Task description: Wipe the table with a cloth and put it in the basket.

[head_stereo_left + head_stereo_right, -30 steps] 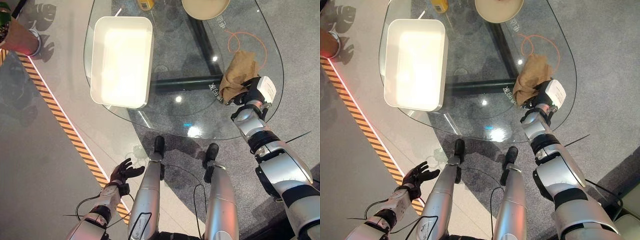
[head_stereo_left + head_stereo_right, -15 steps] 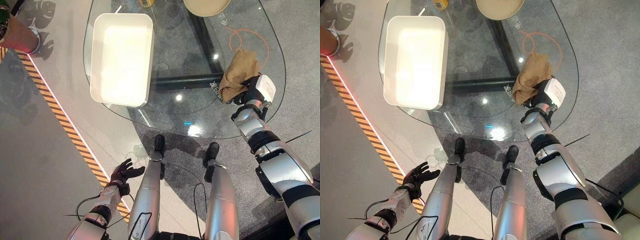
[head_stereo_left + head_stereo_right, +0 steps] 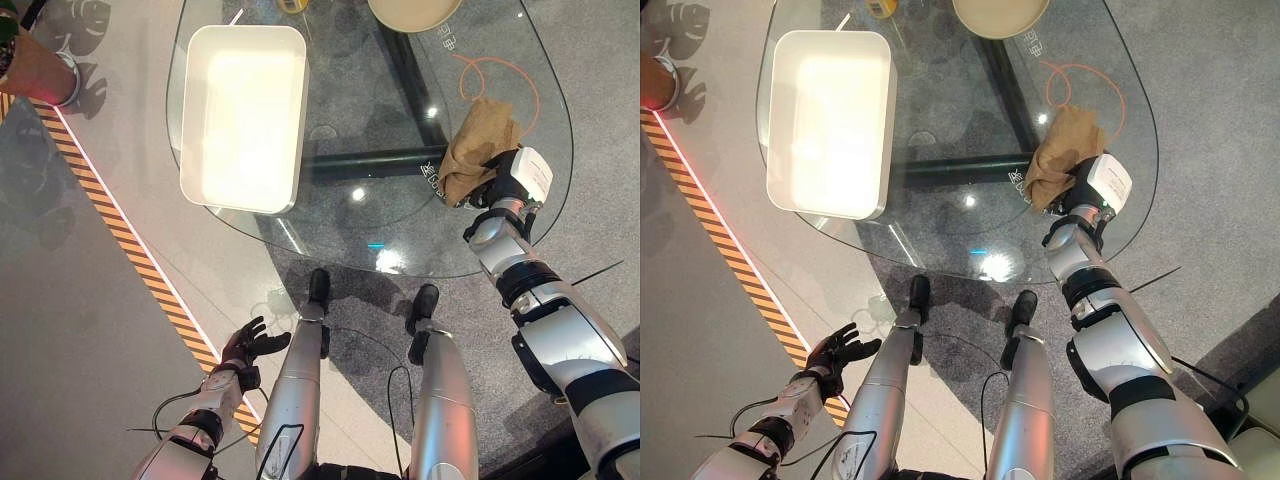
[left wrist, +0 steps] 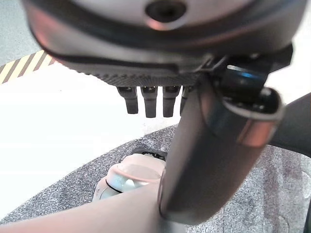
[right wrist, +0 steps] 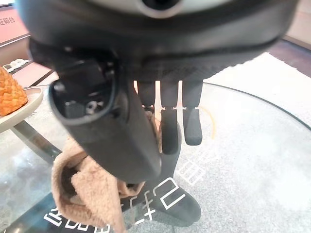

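Fingers (image 5: 167, 126) of the right hand (image 3: 497, 185), at the frame's right, curl around the brown cloth (image 3: 478, 147) bunched on the glass table (image 3: 400, 235), with no wiping underway, while the white basket (image 3: 243, 115) at upper left awaits it.

The right hand (image 3: 488, 183) grips a crumpled brown cloth (image 3: 478, 148) on the glass table (image 3: 400, 235); a white basket (image 3: 243, 115) sits well apart, left hand (image 3: 247, 345) spread low above the floor.
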